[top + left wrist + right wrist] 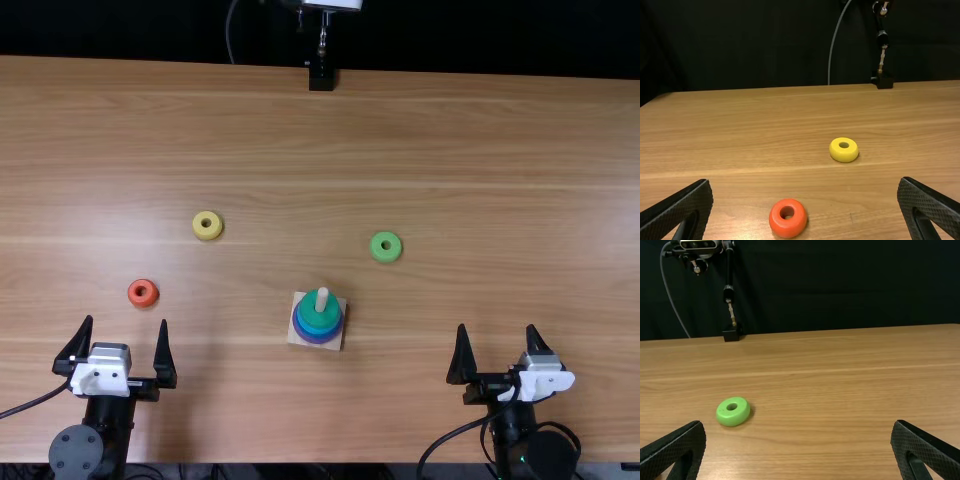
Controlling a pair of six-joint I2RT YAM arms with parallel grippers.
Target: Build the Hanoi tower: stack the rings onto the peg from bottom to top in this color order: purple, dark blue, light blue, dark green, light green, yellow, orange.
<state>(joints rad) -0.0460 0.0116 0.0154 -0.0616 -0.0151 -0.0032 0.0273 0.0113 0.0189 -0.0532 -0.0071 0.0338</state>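
Lower left of the top view: left pincer (126,320), fingers apart, nothing between them. Just beyond it lies the red-orange rounded ring (142,292), flat on the desk (500,150). Upward and to its right, left of centre, lies the yellow rounded ring (207,225). Both appear rigid, light and smooth; grip each across its outer wall, low and centred, as a high grip may slip off the curved edge.

Centre, below the middle: ring stack, dark green ring (314,311) uppermost, on the pale wooden peg (322,299) and square wooden base (292,340). The base is probably light and could slide; do not push sideways.

Right of centre, higher up: light green rounded ring (385,246), judged next. Grip opposite sides at mid-height with moderate force; keep it level and its hole unobstructed for threading.

Lower right: right pincer (497,327), fingers apart, empty.
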